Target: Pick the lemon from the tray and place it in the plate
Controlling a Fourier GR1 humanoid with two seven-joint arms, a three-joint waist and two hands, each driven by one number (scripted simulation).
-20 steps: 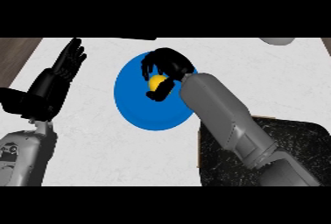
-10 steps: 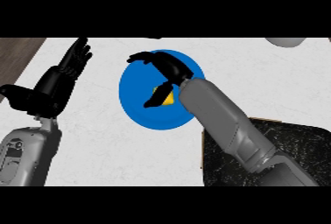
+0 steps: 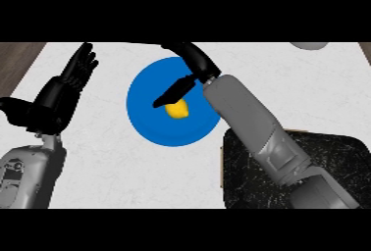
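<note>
A yellow lemon (image 3: 177, 110) lies on the blue plate (image 3: 156, 127) in the middle of the white counter. My right hand (image 3: 194, 60) hovers over the plate's far side, fingers spread and straight, its thumb pointing down toward the lemon without curling round it. The right forearm crosses the plate's right rim. The dark speckled tray (image 3: 333, 162) sits at the lower right, partly hidden under that arm. My left hand (image 3: 59, 93) rests open at the left, fingers up, apart from the plate.
A grey rounded object (image 3: 313, 45) shows at the counter's far right edge. A strip of wood floor (image 3: 18, 61) runs beyond the counter's left edge. White counter (image 3: 130, 171) lies between the plate and the left arm.
My right hand has uncurled and let go of the lemon, which now lies uncovered on the plate. The hand has lifted toward the plate's far side. The left hand stays still.
</note>
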